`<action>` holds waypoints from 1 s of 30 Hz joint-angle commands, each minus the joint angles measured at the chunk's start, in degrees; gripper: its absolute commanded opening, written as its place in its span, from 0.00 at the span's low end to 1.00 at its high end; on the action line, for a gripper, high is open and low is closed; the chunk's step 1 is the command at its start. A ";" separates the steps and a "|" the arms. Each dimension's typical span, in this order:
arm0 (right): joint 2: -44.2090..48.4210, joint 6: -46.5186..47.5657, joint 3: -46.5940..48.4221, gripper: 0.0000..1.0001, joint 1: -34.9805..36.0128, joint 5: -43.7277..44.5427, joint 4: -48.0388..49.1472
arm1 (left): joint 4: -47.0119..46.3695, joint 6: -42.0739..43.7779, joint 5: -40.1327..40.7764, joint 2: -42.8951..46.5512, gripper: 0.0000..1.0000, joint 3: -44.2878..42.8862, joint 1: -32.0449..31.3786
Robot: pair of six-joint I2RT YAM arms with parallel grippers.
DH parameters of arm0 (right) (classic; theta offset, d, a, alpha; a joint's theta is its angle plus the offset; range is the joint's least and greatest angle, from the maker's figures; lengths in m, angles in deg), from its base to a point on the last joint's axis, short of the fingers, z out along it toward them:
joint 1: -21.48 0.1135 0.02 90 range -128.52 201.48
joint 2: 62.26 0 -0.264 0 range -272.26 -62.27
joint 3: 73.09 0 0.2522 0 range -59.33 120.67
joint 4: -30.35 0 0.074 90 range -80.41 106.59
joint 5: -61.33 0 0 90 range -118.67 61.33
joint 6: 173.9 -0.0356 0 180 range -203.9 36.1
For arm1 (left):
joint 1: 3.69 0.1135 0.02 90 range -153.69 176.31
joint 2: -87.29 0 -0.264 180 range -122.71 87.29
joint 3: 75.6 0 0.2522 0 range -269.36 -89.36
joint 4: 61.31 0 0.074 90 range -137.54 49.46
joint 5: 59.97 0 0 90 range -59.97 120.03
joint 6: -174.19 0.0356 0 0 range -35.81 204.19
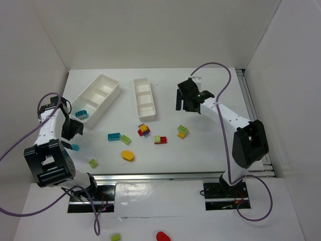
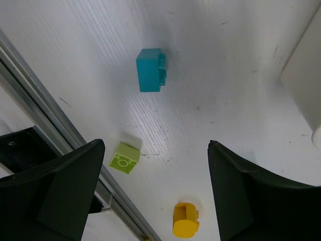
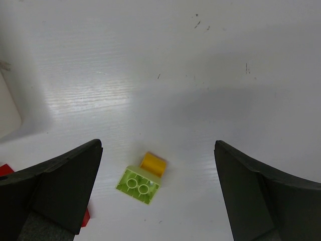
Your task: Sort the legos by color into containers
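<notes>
Legos lie loose on the white table: a cyan brick (image 1: 114, 136), a lime one (image 1: 125, 139), a red-yellow-purple clump (image 1: 144, 130), a lime-and-red pair (image 1: 160, 139), a lime-and-yellow pair (image 1: 182, 131), a yellow piece (image 1: 128, 155), a small cyan brick (image 1: 75, 147) and a lime brick (image 1: 93, 162). The wider tray (image 1: 103, 84) holds a cyan brick (image 1: 82, 112). The narrow tray (image 1: 144, 80) stands beside it. My left gripper (image 1: 71, 128) is open and empty above the small cyan brick (image 2: 150, 70). My right gripper (image 1: 186, 105) is open and empty above bare table behind the lime-and-yellow pair (image 3: 142, 181).
An aluminium rail (image 1: 165, 175) runs along the table's near edge and also shows in the left wrist view (image 2: 60, 135). White walls close in the back and both sides. A lime brick (image 1: 116, 237) and a red piece (image 1: 162, 236) lie off the table, in front of the arm bases.
</notes>
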 commanded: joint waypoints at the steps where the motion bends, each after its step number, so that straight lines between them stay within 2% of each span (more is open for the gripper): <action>1: -1.33 0.71 1.84 1.00 -1.38 -2.99 2.48 | 2.15 -3.71 4.21 1.38 0.93 -0.63 0.37; 6: -1.85 1.76 4.04 1.00 -3.13 -6.59 0.65 | 2.24 -8.02 7.47 0.15 0.93 -1.16 0.90; 11: -1.85 2.38 5.80 1.00 -4.36 -6.43 -1.90 | 0.74 -6.62 11.77 -4.85 0.93 -3.09 0.90; 21: -3.08 2.91 12.91 1.00 -4.89 -3.79 -5.60 | -11.11 -2.23 6.95 -8.99 0.88 2.35 2.57; 28: -4.14 1.77 14.06 1.00 -4.89 -2.04 -7.71 | -16.04 -2.23 3.35 -11.28 0.75 6.31 3.18; 30: -4.14 1.76 14.06 1.00 -4.89 -2.03 -7.71 | -17.71 -2.23 2.46 -11.80 0.67 7.19 3.71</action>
